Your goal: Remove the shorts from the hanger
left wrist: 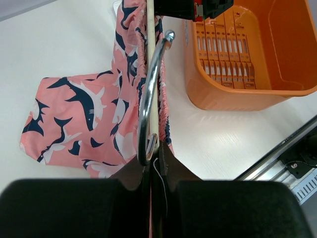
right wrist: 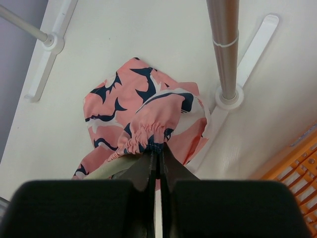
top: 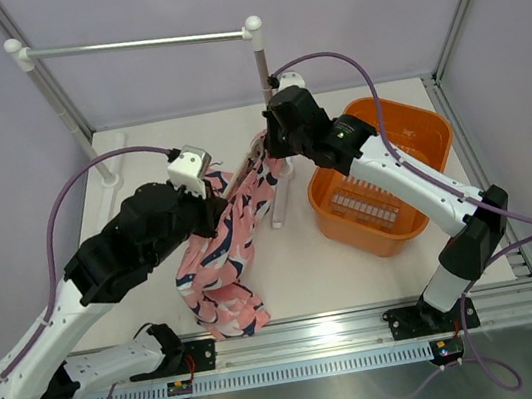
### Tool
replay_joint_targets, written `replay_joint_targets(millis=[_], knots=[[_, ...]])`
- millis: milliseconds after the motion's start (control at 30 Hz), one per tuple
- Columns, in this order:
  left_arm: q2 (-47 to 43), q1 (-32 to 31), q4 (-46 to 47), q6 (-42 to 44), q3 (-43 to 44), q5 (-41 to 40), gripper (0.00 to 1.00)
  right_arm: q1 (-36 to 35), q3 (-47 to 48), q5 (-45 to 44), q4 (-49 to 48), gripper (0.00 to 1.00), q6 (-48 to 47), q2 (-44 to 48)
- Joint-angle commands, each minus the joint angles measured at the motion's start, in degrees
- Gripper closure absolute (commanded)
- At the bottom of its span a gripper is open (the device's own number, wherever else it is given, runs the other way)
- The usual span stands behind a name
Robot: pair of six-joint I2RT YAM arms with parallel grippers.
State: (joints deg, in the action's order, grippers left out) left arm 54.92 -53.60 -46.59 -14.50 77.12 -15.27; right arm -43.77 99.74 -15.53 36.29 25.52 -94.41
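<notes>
The left gripper (left wrist: 153, 151) is clamped on the hanger (left wrist: 149, 20) at the base of its wire hook (left wrist: 143, 109). The right gripper (right wrist: 157, 154) pinches the gathered waistband edge of the shorts (right wrist: 141, 111). They drape toward 6 o'clock, the hem on the table (top: 328, 271). The orange basket (top: 415, 115) sits at 3 o'clock, a strip of table between. The rail post (right wrist: 224, 49) stands near at 12.
</notes>
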Motion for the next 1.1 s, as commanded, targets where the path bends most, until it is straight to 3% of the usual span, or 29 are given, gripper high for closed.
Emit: replay_joint_targets(millis=[0,400,667,1067], knots=[[-3.3,-0.8,3.4,0.4,-0.5,2.1,1.00,1.8,0.4,-2.2,-2.3,1.00,-0.7,0.2],[-8.7,-0.8,18.7,-2.1,-9.4,-3.5,1.00,-8.3,-9.4,-0.4,-6.0,1.00,2.1,7.0],[-8.2,-0.8,27.8,-4.0,-12.1,-5.6,1.00,-16.2,-8.0,-0.5,-7.5,1.00,2.1,6.6],[-14.7,-0.8,39.0,-5.5,-18.2,-8.9,1.00,-17.3,-10.4,2.6,-9.6,1.00,1.2,10.6]])
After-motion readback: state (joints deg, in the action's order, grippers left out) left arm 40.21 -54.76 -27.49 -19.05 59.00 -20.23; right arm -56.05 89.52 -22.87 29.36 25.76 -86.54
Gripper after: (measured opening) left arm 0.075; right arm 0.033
